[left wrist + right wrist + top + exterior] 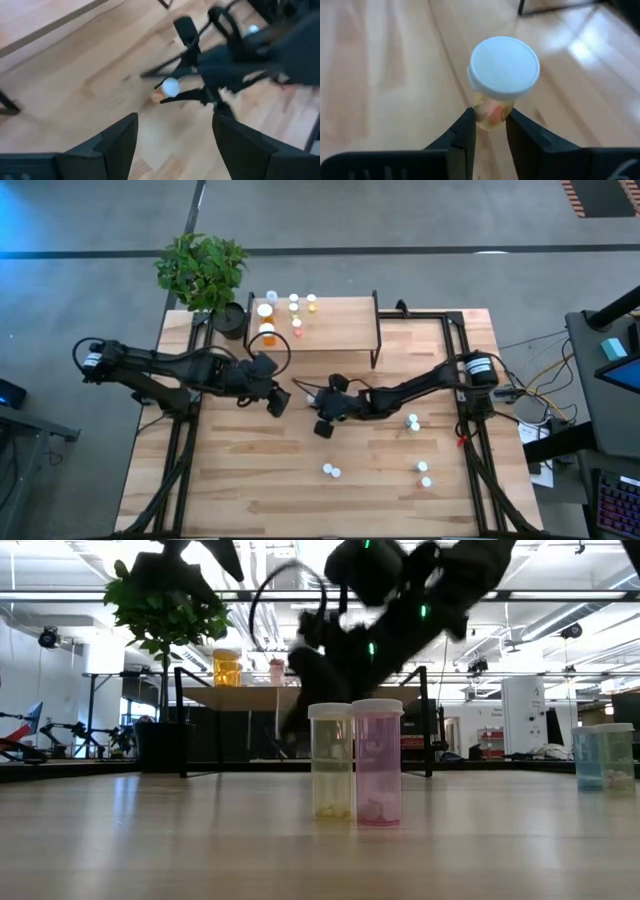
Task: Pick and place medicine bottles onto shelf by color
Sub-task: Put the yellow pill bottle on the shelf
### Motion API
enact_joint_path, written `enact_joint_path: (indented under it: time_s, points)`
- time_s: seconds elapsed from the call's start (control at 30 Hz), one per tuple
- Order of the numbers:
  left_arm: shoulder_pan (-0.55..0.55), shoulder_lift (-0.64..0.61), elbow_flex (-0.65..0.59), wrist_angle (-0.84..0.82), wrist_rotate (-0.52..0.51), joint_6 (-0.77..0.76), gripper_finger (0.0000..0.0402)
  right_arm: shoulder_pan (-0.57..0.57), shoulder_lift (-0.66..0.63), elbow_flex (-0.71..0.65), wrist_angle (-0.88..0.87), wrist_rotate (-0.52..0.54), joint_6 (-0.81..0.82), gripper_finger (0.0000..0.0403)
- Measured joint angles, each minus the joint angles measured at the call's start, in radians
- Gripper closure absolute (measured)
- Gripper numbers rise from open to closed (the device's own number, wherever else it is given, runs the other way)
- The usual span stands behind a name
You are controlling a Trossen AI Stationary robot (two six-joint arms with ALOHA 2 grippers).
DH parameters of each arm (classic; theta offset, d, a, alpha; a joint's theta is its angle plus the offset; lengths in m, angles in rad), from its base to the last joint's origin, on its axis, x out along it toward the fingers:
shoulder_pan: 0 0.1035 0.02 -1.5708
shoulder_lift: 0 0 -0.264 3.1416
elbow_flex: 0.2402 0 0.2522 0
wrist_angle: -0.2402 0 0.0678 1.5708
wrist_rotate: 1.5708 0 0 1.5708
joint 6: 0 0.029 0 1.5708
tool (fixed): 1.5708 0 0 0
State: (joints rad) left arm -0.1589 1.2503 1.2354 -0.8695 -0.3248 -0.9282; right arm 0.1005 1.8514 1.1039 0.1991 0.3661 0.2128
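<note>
Right gripper (490, 127) is clamped on a small white-capped medicine bottle (502, 72); the two dark fingers press against the pale, yellowish body just below the cap, with an orange-pink patch showing inside, so its colour class is uncertain. The bottle stands roughly upright in the jaws, its long axis running from the fingertips up toward the wrist camera, cap nearest the lens. In the high view this gripper (306, 394) sits near the table's middle, on the near side of the shelf (335, 325) and just off its front edge. Key relation for the next move, as I judge it: the shelf lies beyond the held bottle, toward the plant (200, 270) side, and bottles already stand in a group at the shelf's left end (285, 310), so the carry would go forward and slightly leftward, bottle kept upright. Left gripper (172, 135) hovers just beside the right one with its fingers spread apart and nothing between them, facing the held bottle. Loose bottles remain on the table: a yellow and a pink one touching side by side (355, 762), others to the right (422, 472).
</note>
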Motion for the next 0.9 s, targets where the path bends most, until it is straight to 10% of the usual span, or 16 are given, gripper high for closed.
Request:
enact_joint_path:
  time_s: [0.5, 0.9]
  points:
    - [-0.01, 0.117, -0.004, 0.332, 0.082, 0.424, 0.0162, -0.005, -0.21, 0.121, -0.304, -0.118, 0.057, 0.0308]
    - [-0.004, 0.166, 0.035, 0.332, -0.008, 0.447, 0.0162, 0.022, -0.246, 0.158, -0.383, -0.143, 0.022, 0.0307]
